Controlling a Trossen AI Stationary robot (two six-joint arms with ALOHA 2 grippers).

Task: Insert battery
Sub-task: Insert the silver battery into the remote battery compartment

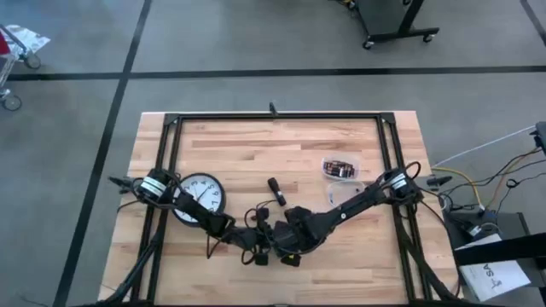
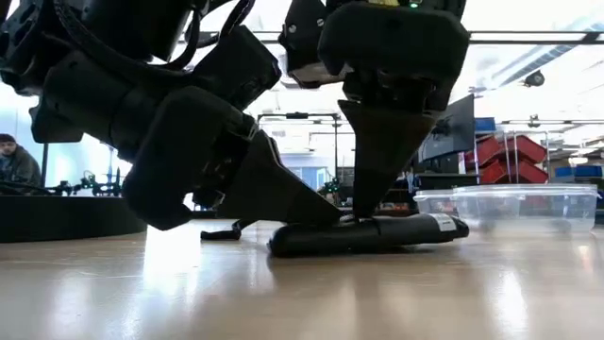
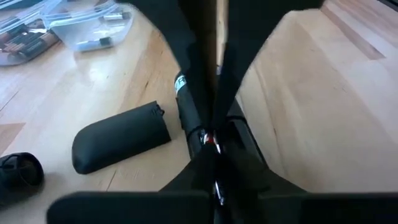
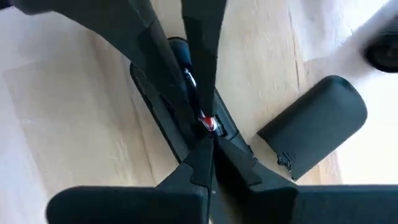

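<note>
While both arms crowd the lower middle of the high view, I have the right tool [image 4: 208, 134] pinched shut on a small battery [image 4: 210, 123] whose red-and-silver tip shows between its fingertips, right over the open bay of the remote [image 4: 180, 112]. My left tool [image 3: 214, 140] meets it at the same spot, its fingers closed to a point on that battery too, as far as I can judge. The remote lies flat on the counter [image 1: 358, 256], and its detached cover [image 4: 314, 124] rests just beside it.

I judge this as the seating step: the cell is at the bay but not yet pressed home. Next I need a gentle downward push, keeping the cell aligned with the slot, then a release without dragging it out. Toward the upper right of the high view sit the plastic tubs [image 1: 341, 170]; the clock [image 1: 200, 198] lies at left under the left arm.
</note>
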